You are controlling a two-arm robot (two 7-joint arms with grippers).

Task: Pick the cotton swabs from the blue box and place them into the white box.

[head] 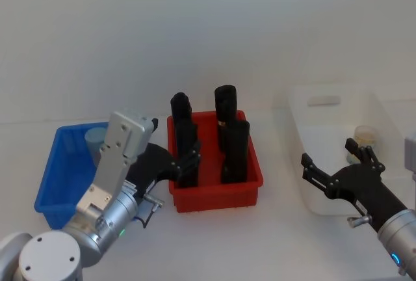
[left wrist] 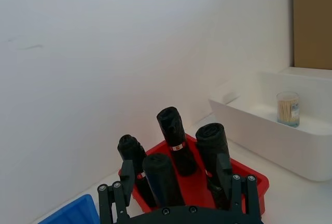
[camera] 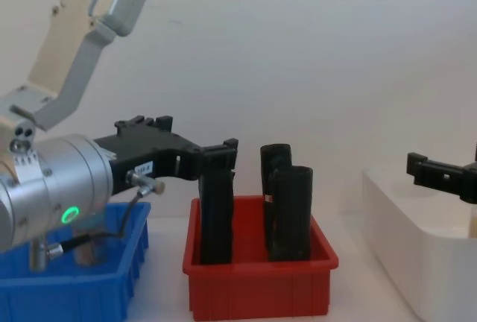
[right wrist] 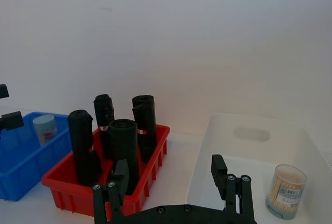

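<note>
Left gripper: fingers apart, empty, raised between the blue box and the red bin | right gripper: fingers apart, empty, above the white box | cotton swabs: one jar in the blue box, second jar in the white box.

The left arm comes in from the lower left, its left gripper held in the air with both fingers spread wide. The right arm enters lower right, the right gripper empty, fingers likewise apart.
</note>
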